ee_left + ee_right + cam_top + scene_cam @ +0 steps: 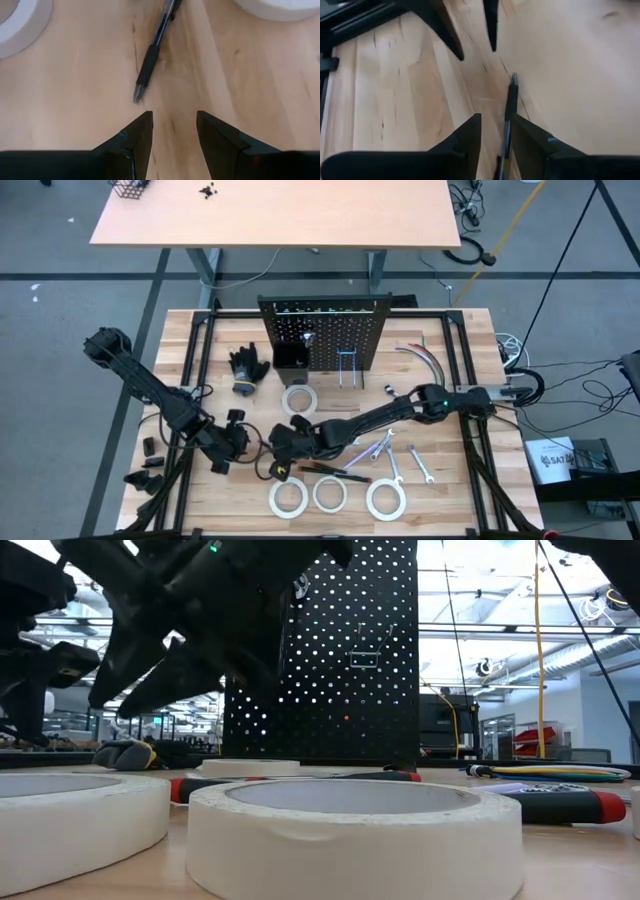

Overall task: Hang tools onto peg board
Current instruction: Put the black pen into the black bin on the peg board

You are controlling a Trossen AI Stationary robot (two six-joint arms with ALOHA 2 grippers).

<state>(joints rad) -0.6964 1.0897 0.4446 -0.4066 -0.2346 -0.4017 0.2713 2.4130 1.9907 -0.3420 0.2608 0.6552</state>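
Here, a thin pen is being framed between the fingers of the right gripper, low over the near middle of the wooden table; the jaws are narrowly parted on either side of the shaft, and whether it is actually being pinched cannot be told. The left gripper is being held just to the left, facing it, its jaws parted and empty above the pen's tip. The peg board is being kept upright at the far middle. Three tape rolls are lying near the front edge, wrenches just behind the rightmost one.
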